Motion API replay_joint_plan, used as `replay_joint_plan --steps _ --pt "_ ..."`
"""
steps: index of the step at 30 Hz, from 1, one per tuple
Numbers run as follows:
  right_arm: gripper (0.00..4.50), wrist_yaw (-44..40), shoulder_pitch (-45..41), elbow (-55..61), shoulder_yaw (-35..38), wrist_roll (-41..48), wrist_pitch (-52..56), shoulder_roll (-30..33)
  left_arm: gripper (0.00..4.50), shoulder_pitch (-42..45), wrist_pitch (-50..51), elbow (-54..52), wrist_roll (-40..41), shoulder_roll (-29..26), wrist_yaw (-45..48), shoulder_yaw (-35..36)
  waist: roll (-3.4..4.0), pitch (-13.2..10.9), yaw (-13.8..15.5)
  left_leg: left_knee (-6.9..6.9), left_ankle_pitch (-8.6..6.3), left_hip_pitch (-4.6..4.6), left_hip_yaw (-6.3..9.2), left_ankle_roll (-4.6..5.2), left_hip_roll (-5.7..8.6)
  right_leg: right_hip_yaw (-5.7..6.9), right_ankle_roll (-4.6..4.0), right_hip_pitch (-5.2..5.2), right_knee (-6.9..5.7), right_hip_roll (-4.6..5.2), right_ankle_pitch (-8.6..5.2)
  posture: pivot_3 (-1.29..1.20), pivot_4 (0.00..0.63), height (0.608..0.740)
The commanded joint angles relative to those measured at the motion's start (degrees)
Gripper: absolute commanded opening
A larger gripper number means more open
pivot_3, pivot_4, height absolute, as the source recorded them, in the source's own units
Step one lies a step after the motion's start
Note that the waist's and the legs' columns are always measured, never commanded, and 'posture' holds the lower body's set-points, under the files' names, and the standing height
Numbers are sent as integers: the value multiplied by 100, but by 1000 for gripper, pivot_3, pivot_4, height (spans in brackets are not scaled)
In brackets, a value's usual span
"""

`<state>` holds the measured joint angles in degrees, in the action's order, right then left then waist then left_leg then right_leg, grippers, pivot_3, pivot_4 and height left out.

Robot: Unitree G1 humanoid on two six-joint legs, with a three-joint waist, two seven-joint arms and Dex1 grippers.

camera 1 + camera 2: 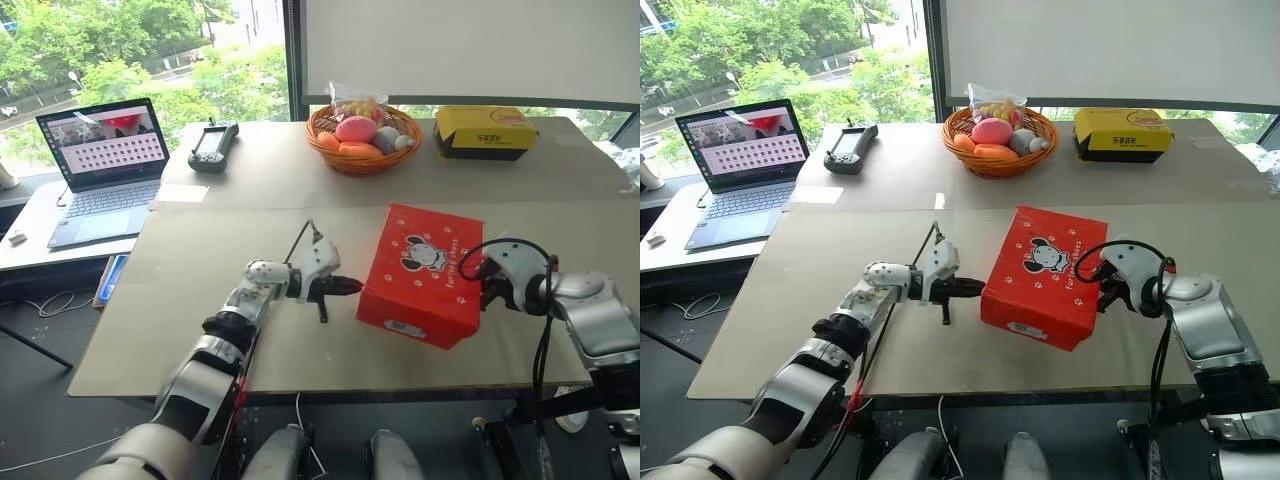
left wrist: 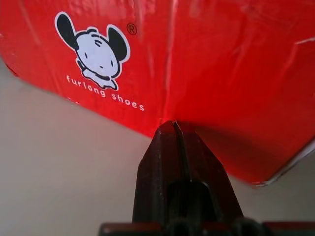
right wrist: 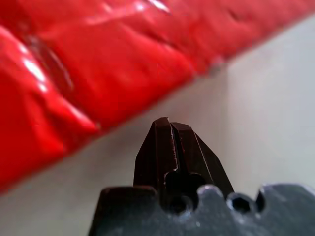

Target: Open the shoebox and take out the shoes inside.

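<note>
on the table (image 1: 200, 290), the lidded shoebox (image 1: 420, 275) sits between left gripper (image 1: 355, 287) and right gripper (image 1: 482, 272), jaws pressed together.

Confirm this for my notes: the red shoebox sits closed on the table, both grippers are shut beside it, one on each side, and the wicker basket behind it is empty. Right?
Not quite: the wicker basket is full, not empty, as the left eye view shows. The rest holds: the red shoebox is closed on the table, with the left gripper and right gripper shut on either side.
</note>
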<state>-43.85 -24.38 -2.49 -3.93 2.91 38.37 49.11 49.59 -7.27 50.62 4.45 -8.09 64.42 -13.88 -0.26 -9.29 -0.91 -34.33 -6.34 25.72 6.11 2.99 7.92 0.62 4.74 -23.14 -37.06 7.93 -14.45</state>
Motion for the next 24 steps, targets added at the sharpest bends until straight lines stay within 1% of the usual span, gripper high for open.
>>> replay_joint_plan --steps 1,3,6,9,12,13,15,18,21,24 --pt "16 -17 -459 92 -279 -84 -165 -330 0 150 -241 -19 -42 251 60 -6 -1 0 -16 -2 0 0 0 0 0 0 1 1 -1 -1 0 0 150 740" --pt "16 21 -683 -95 -388 -163 -241 -545 0 102 -226 -118 -45 165 102 48 -2 -1 -22 -12 0 0 1 0 -1 1 3 1 -4 -6 1 0 150 740" --pt "16 65 -1125 -558 -590 -324 -479 -967 0 -128 -25 -541 38 -141 101 222 -4 -2 -110 -30 0 0 4 -1 -11 -2 8 5 -7 -24 9 0 150 740" --pt "16 150 -1671 -1235 -782 -498 -805 -1496 0 -672 341 -1390 163 -592 83 408 -3 -2 -221 -36 -1 -2 6 -1 -25 -7 -2 4 -8 -41 21 0 150 740" --pt "16 138 -1973 -1717 -859 -632 -1085 -1744 0 -1204 732 -2189 204 -908 30 458 -2 -2 -249 -33 0 -11 9 -2 -33 -19 -19 0 -9 -57 32 0 150 740" --pt "16 129 -2066 -1879 -877 -680 -1183 -1803 0 -1390 882 -2457 232 -1005 -16 501 -1 -2 -247 -33 0 -13 10 -2 -35 -19 -24 -2 -11 -60 35 0 150 740" --pt "16 148 -2208 -2140 -850 -738 -1341 -1891 0 -1671 1131 -2874 273 -1141 -96 561 0 -1 -232 -33 0 -17 9 -3 -38 -23 -63 -2 -10 -66 59 0 150 740" --pt "16 167 -2338 -2469 -836 -846 -1560 -1914 0 -1941 1424 -3286 329 -1240 -204 578 3 -3 -178 -32 -1 -20 9 -4 -38 -27 -67 -11 -7 -70 61 0 150 740" --pt "16 173 -2346 -2552 -750 -850 -1591 -1908 0 -1990 1479 -3325 278 -1274 -277 525 3 -3 -144 -32 -2 -21 9 -5 -37 -29 -68 -17 -7 -71 62 0 150 740" --pt "16 53 -2222 -2432 -673 -827 -1530 -1727 0 -2010 1408 -3176 199 -1411 -405 617 3 -3 -126 -31 -2 -21 9 -6 -37 -31 -68 -16 -8 -73 63 0 150 740"
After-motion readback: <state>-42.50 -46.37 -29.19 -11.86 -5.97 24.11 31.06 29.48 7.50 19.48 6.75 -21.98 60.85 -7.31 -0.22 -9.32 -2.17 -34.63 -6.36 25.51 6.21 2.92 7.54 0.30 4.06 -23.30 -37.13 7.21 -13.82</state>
